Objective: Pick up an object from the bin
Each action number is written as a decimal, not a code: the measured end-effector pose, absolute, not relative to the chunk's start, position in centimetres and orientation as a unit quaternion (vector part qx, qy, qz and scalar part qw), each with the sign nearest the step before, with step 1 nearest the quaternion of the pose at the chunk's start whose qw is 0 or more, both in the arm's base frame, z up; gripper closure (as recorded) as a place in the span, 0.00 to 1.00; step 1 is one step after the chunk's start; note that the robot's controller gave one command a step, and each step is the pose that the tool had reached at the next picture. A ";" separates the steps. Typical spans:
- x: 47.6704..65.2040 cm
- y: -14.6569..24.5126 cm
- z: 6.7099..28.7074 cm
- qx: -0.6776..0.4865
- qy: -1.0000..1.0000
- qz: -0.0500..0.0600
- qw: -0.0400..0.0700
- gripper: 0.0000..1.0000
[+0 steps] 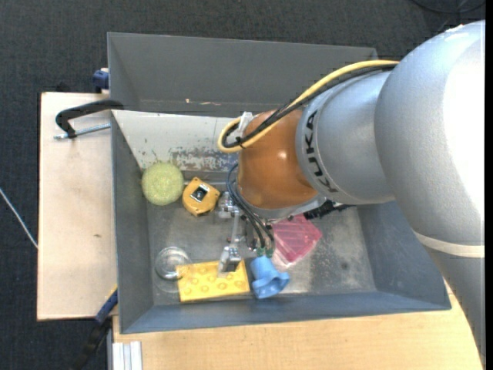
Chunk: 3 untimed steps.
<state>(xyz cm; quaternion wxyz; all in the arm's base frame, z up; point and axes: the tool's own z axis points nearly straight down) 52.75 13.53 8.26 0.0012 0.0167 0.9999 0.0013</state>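
Note:
My gripper (231, 254) reaches down below the arm's orange cover, at the front middle of the bin. Its tip is right over the far edge of a flat yellow studded building plate (209, 282) that lies along the front wall. Just right of the plate a blue plastic piece (266, 277) lies on its side. A pink translucent block (296, 240) rests to the right of the gripper, partly under the arm. A small yellow tape measure (199, 196) sits left of the gripper, further back.
A fuzzy yellow-green ball (162, 183) lies at the back left. A clear glass-like round thing (170, 263) sits at the front left beside the plate. The arm covers the bin's middle and right back.

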 end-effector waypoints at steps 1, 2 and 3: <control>52.3 11.3 7.9 -0.065 0.998 0.003 0.002 0.00; 51.7 8.0 8.0 -0.192 0.981 0.003 0.007 0.00; 51.0 -0.8 8.0 -0.058 0.998 0.003 -0.005 1.00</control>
